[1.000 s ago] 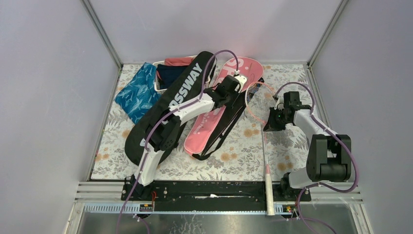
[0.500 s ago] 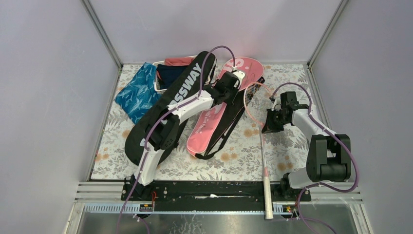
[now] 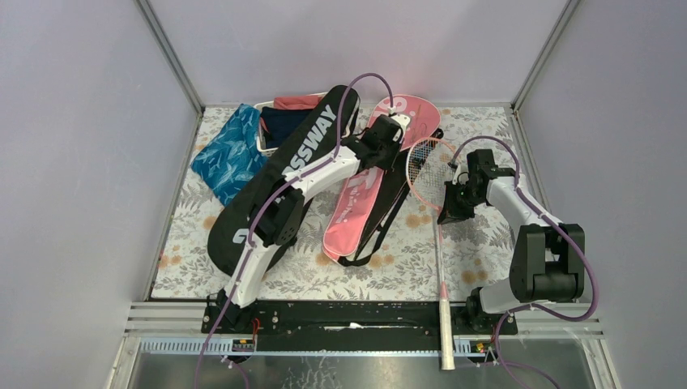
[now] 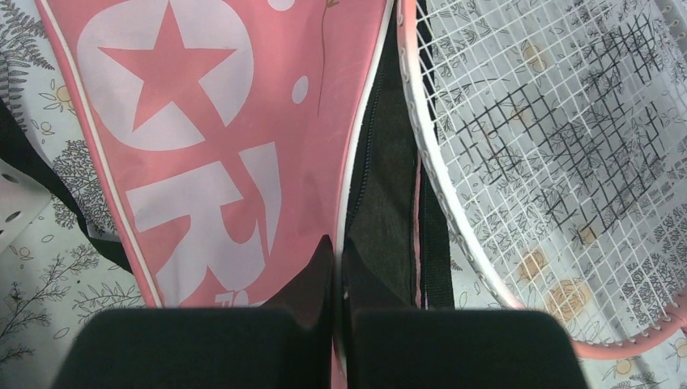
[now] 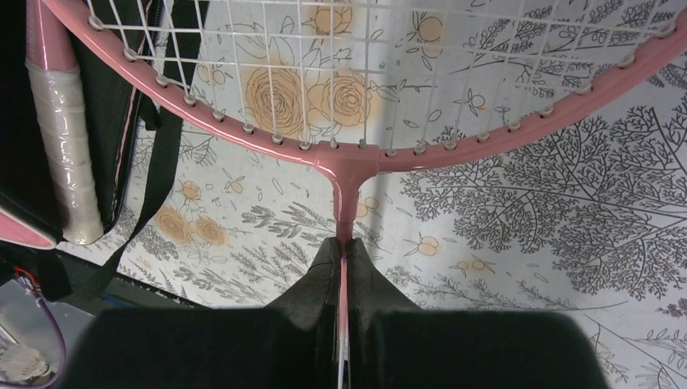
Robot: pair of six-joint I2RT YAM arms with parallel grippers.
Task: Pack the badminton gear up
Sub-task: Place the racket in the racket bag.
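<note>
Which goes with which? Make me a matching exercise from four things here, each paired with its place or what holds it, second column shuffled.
1. pink racket
2. pink bag
3. black bag
4. blue cloth

A. leftmost thing, at the far side
B. edge pinched by the left gripper
C. shaft clamped by the right gripper
D. lying diagonally, white lettering up

Pairs: 1-C, 2-B, 3-D, 4-A

I watch the whole desk (image 3: 478, 243) from high above its near edge. Each wrist camera peers straight down from very close; both catch the head of the pink racket (image 4: 559, 138).
</note>
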